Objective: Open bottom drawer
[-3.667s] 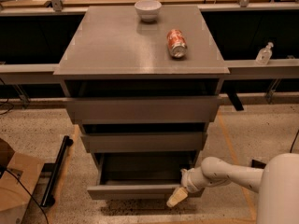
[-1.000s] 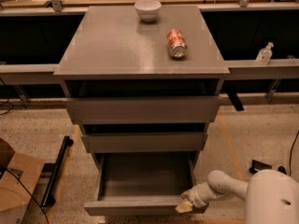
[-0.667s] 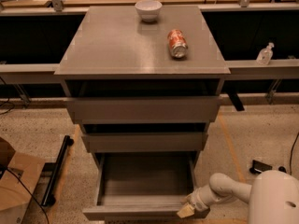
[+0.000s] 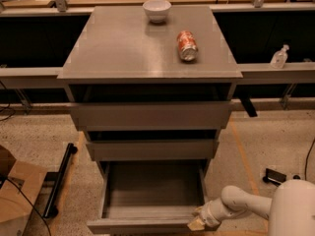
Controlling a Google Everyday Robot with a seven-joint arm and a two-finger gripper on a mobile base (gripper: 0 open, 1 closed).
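Note:
The bottom drawer (image 4: 147, 225) of the grey cabinet stands pulled far out, its shallow grey box interior (image 4: 153, 188) open to view and bare. Its front panel runs along the bottom edge of the view. My gripper (image 4: 198, 223) sits at the right end of that front panel, touching its corner, with my white arm (image 4: 241, 203) reaching in from the lower right. The middle drawer (image 4: 152, 150) and the top drawer (image 4: 150, 115) above it are pushed in.
A white bowl (image 4: 157, 10) and a red can (image 4: 187, 45) lying on its side rest on the cabinet top (image 4: 123, 48). A cardboard box (image 4: 17, 193) and a black bar (image 4: 59, 181) lie on the floor to the left. A small bottle (image 4: 279, 56) stands on the right ledge.
The bottom drawer has slid further out toward the camera since the earliest frame. My gripper moved down and forward with its front right corner. Little differs over the last second.

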